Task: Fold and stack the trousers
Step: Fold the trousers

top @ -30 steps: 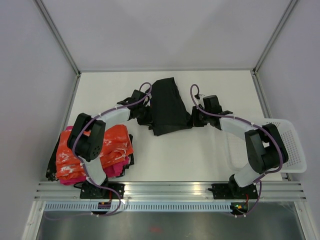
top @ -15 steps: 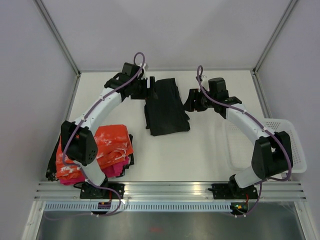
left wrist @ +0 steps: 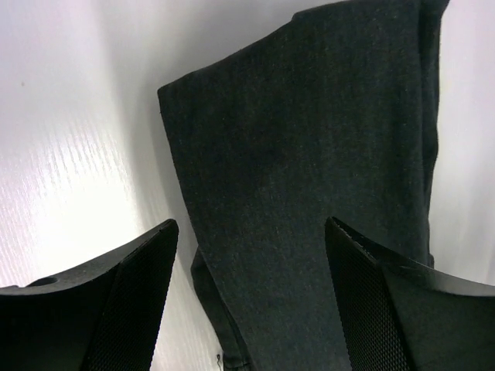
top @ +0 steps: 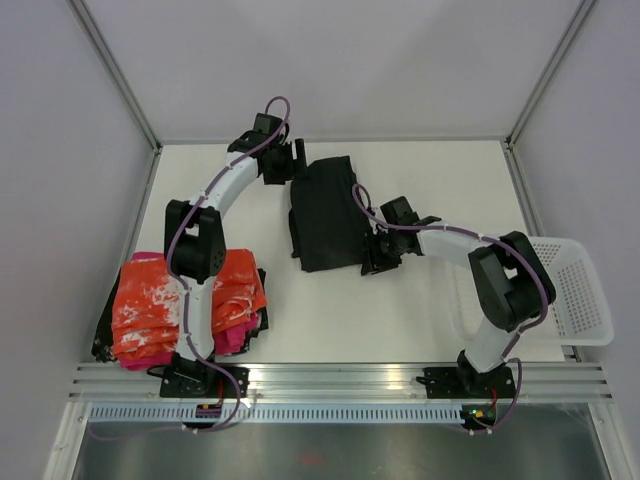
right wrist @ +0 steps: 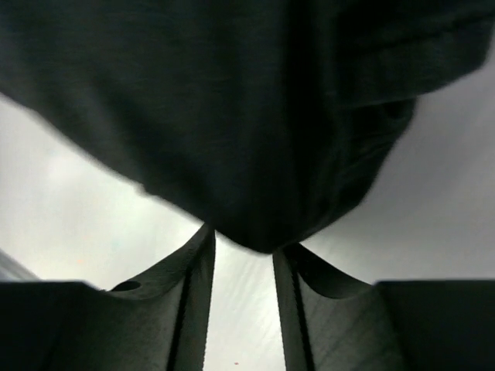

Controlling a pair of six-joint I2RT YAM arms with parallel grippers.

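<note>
The black trousers lie folded in a compact shape at the middle of the table. My left gripper is at their far left corner. In the left wrist view it stands wide open over the dark fabric, with nothing pinched between the jaws. My right gripper is low at the near right corner of the trousers. In the right wrist view its jaws stand a little apart, bare table shows between them, and the corner of the fabric lies at their tips.
A pile with an orange-and-white garment on top and a magenta one under it sits at the near left. A white mesh basket stands at the right edge. Aluminium frame rails border the table.
Both grippers carried the trousers' near edge toward the far side. The left gripper then opened and moved to the far left corner. The right arm came back to the near right corner.
</note>
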